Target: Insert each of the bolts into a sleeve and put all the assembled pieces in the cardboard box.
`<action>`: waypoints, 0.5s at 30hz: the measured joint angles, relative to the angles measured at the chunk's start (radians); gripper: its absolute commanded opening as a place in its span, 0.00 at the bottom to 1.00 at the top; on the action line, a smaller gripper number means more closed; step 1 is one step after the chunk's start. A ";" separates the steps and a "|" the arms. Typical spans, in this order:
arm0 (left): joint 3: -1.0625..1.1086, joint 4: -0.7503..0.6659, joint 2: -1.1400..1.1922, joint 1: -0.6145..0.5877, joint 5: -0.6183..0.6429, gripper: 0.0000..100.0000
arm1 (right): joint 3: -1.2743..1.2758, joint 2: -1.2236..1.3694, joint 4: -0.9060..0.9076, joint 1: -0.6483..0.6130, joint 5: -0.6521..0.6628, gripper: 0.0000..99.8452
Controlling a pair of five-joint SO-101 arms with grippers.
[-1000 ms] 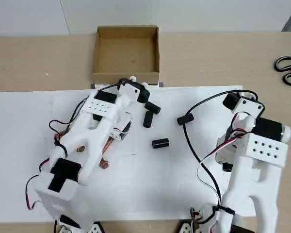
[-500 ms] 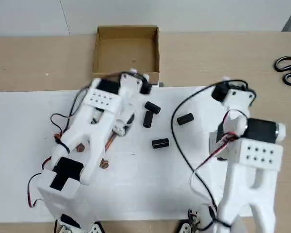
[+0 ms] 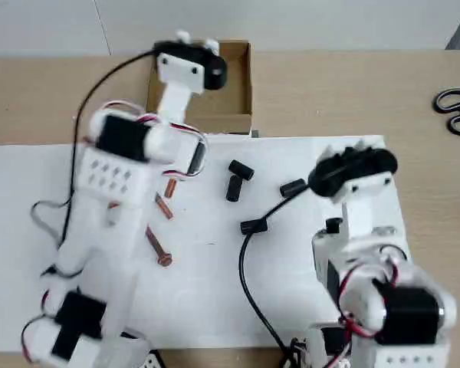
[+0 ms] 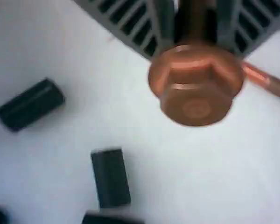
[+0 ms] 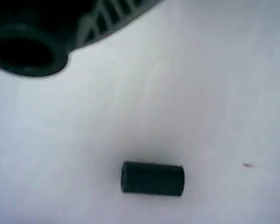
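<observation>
Between jaws of left pincer (image 4: 192, 21): copper bolt (image 4: 194, 86) clamped tight | right pincer (image 5: 51, 32) grasping black sleeve (image 5: 27, 53), bore open | step: insertion, I'd guess | next: line shank up with bore, push

Bright, even light falls from above. The white sheet (image 3: 215, 284) shows no glare, and the shadows on it are faint and soft-edged. The bolt (image 4: 193, 86) head carries a dull sheen. A pale shadow lies beside the loose sleeve (image 5: 152, 178), and the held sleeve (image 5: 25, 51) is dark inside.
</observation>
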 measured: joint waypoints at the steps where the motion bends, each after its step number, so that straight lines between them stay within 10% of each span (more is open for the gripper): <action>1: 0.000 -0.005 -0.035 -0.003 0.000 0.00 | 0.018 -0.032 -0.015 0.000 0.000 0.00; 15: 0.354 -0.201 -0.425 -0.023 0.296 0.00 | 0.456 -0.439 -0.285 -0.267 0.000 0.00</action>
